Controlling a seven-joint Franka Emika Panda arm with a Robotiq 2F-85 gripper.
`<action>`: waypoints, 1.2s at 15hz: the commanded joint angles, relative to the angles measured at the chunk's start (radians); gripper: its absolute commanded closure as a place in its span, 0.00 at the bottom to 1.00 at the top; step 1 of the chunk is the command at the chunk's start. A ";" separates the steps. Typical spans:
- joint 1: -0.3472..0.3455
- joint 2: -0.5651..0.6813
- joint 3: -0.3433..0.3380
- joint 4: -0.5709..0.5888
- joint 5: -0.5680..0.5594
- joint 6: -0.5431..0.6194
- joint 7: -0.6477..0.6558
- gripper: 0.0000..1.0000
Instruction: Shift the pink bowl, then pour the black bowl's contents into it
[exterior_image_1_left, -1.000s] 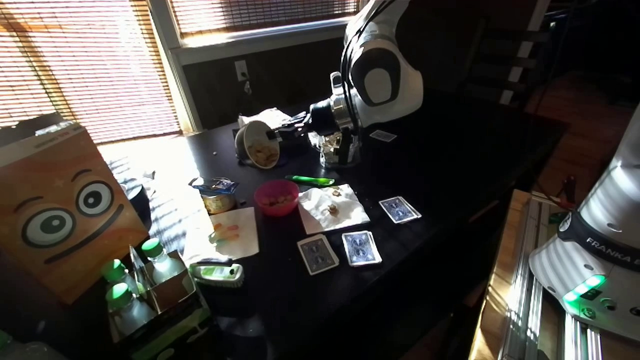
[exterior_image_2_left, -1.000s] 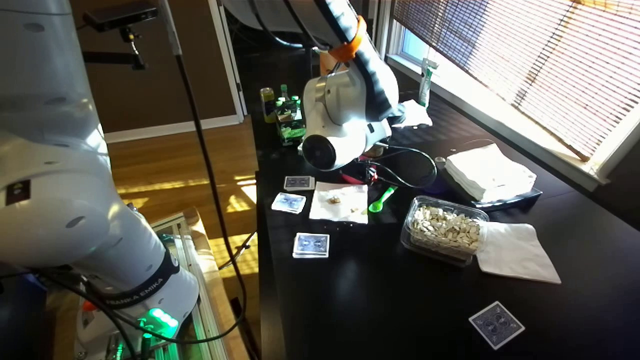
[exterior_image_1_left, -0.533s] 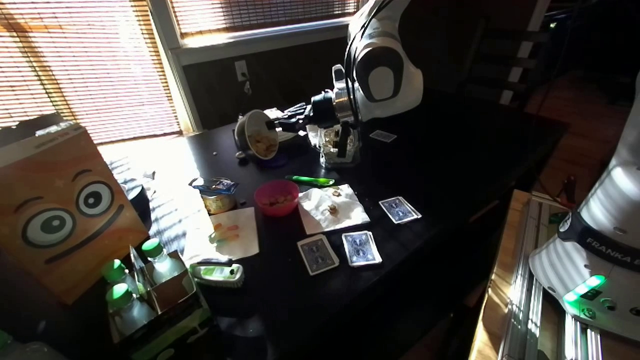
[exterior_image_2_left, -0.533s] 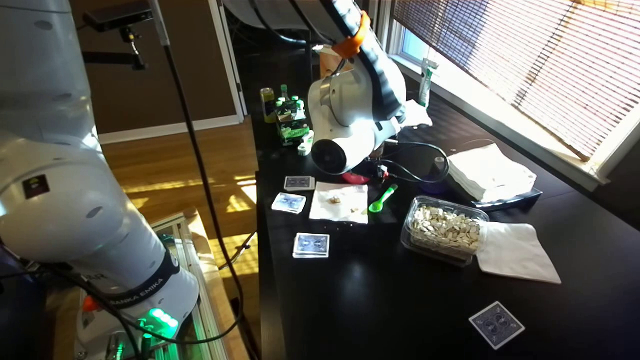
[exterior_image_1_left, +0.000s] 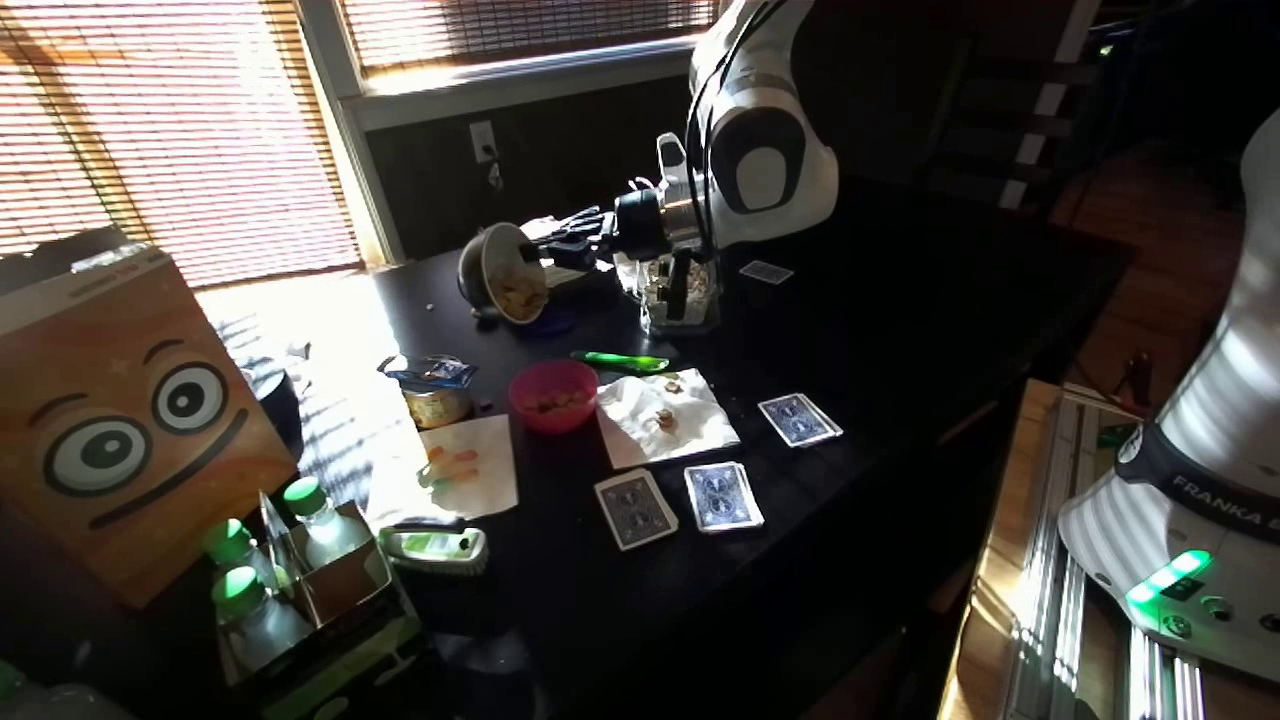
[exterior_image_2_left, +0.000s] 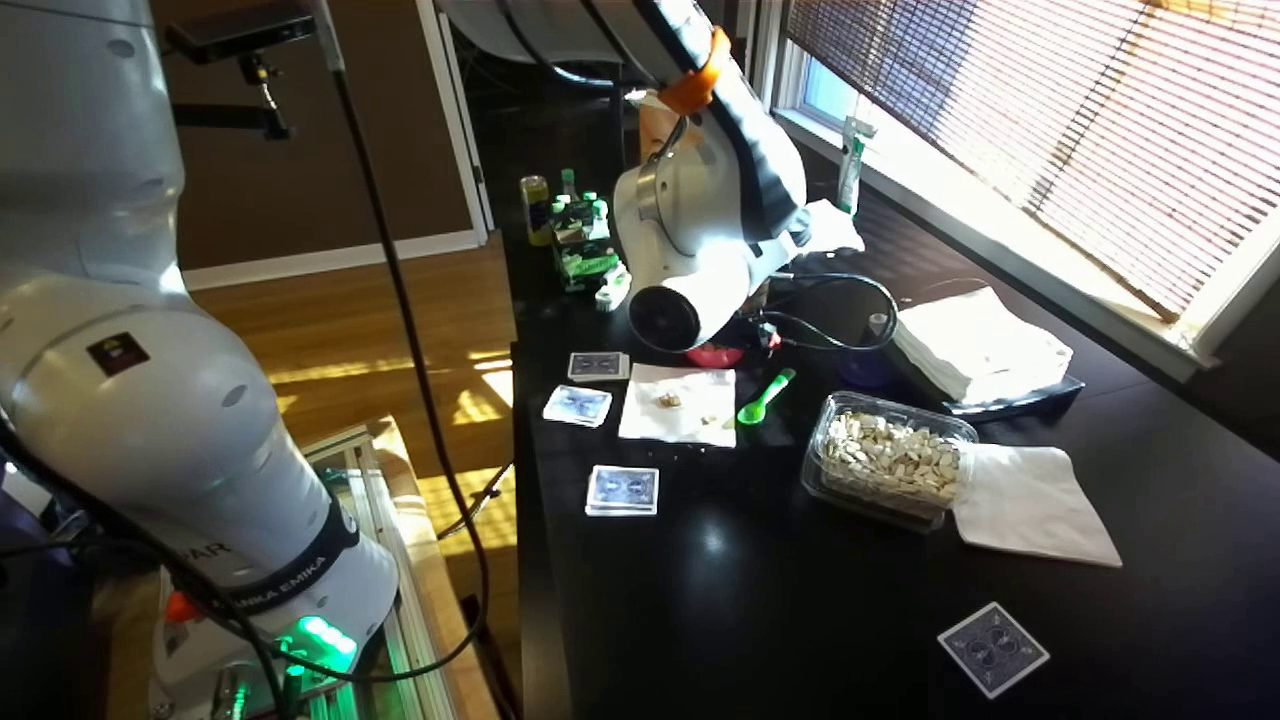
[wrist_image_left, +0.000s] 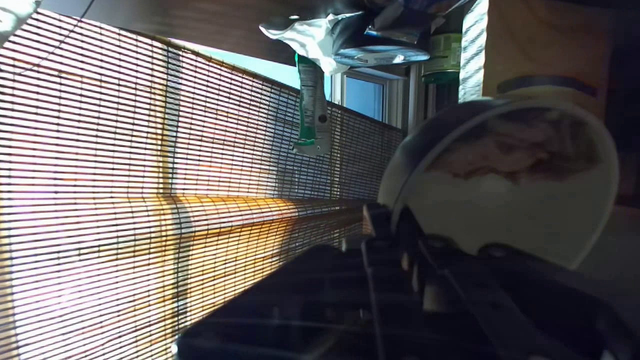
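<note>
The black bowl is held in the air, tipped on its side. It looks dark outside and pale inside, with chip-like pieces lying against its lower wall. It also shows in the wrist view; the arm hides it in an exterior view. My gripper is shut on its rim, one finger inside and one outside, as the wrist view shows. The pink bowl stands upright on the table with some pieces in it, lower and nearer that camera than the held bowl. Part of it shows under the arm.
A napkin with crumbs and a green spoon lie beside the pink bowl. A can stands on its other side. A clear container of seeds, a napkin stack, card piles and a bottle carrier are around.
The gripper and the tipped black bowl have risen, then shifted slightly left in an exterior view. The bowl stays tipped with its pieces inside. The pink bowl has not moved.
</note>
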 joint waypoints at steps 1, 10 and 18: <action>0.026 0.009 -0.030 0.000 0.000 -0.014 0.000 0.98; -0.207 0.019 0.196 0.005 -0.012 -0.025 -0.024 0.98; -0.247 0.029 0.216 -0.007 -0.015 -0.130 -0.029 0.98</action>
